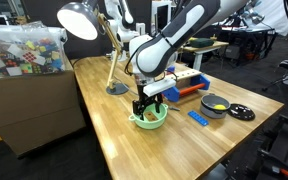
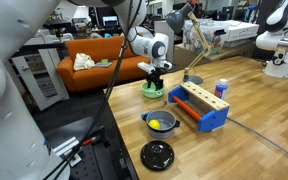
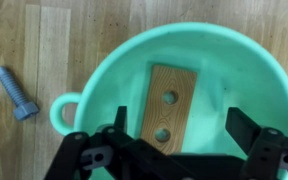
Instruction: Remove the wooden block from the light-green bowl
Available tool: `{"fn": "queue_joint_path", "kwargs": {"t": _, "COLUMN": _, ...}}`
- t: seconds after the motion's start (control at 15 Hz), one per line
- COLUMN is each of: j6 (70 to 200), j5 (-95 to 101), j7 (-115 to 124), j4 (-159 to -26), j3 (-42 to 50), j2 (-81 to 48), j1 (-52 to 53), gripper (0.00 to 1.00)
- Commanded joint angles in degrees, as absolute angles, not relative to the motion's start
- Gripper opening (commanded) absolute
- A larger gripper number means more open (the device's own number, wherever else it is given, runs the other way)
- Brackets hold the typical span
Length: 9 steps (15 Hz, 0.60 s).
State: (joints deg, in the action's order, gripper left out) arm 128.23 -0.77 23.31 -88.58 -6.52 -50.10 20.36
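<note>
Fingers down inside the bowl (image 3: 249, 75), the gripper (image 3: 177, 122) stood open, jaws at 9 and 3 o'clock of the block (image 3: 170, 95), which lay flat at the bowl's centre. A shallow pinch might have slipped off, or a finger might have dragged the bowl.

We see a light wooden table (image 1: 114, 140), its planks running lengthwise. The green bowl (image 1: 150, 119) stands on it, towards the middle. In an exterior view, a flat blue piece (image 1: 198, 116) lies near that bowl. Past it come a grey bowl (image 1: 215, 104) with yellow contents and a black disc (image 1: 242, 112) near the table's corner. A blue and orange tray (image 2: 199, 105) sits behind these, and a lamp base (image 1: 117, 89) rests farther back. In the wrist view, a grey bolt (image 3: 17, 93) lies on the table near the green bowl's handle.
</note>
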Motion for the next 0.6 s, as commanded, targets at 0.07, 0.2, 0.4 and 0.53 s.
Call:
{"fn": "queue_joint_path", "kwargs": {"t": 0.07, "j6": 129.01, "j5": -2.71, "j7": 23.38, "j4": -87.33, "j3": -6.22, "j2": -51.22, "j1": 20.27, "gripper": 1.0}}
{"fn": "queue_joint_path", "kwargs": {"t": 0.2, "j6": 129.13, "j5": -2.94, "j7": 23.3, "j4": -87.31, "j3": -6.19, "j2": -51.21, "j1": 20.27, "gripper": 1.0}}
{"fn": "queue_joint_path", "kwargs": {"t": 0.4, "j6": 129.13, "j5": -3.03, "j7": 23.16, "j4": -87.09, "j3": -6.25, "j2": -51.39, "j1": 20.23, "gripper": 0.96}}
{"fn": "queue_joint_path", "kwargs": {"t": 0.53, "j6": 128.82, "j5": -3.12, "j7": 23.0, "j4": -86.69, "j3": -6.33, "j2": -51.78, "j1": 20.16, "gripper": 0.96}}
